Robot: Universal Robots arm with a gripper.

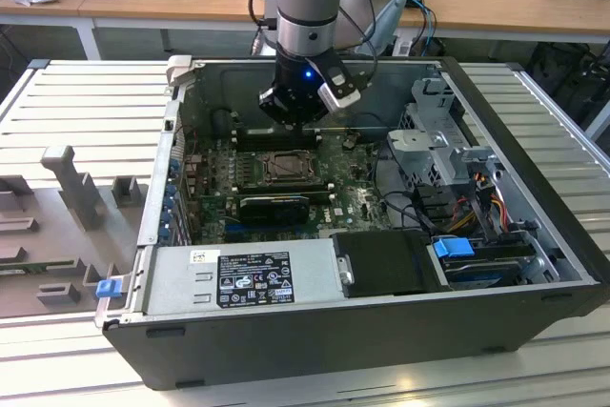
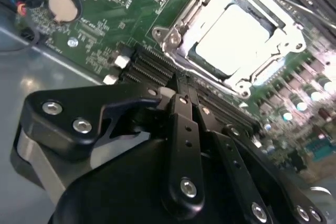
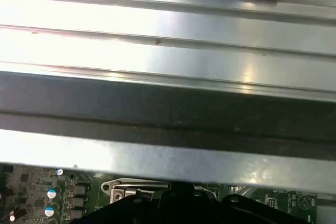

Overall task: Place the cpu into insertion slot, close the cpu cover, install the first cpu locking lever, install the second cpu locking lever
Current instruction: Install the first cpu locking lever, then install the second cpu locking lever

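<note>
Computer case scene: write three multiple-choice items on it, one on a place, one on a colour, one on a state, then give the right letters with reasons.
1. Where does the gripper hang in the exterior view?
A. inside the open computer case, over the circuit board
B. over the grey tray outside the case
C. over the wooden desk behind

2. What colour is the circuit board?
A. red
B. green
C. white

3. How does the cpu lie in the second wrist view?
A. held in the gripper
B. loose on the case floor
C. seated in the insertion slot, the cpu cover down around it

Answers: 1 A, the gripper sits within the case walls. 2 B, green shows around the slot. 3 C, the pale chip top shows through the cover's window.
</note>
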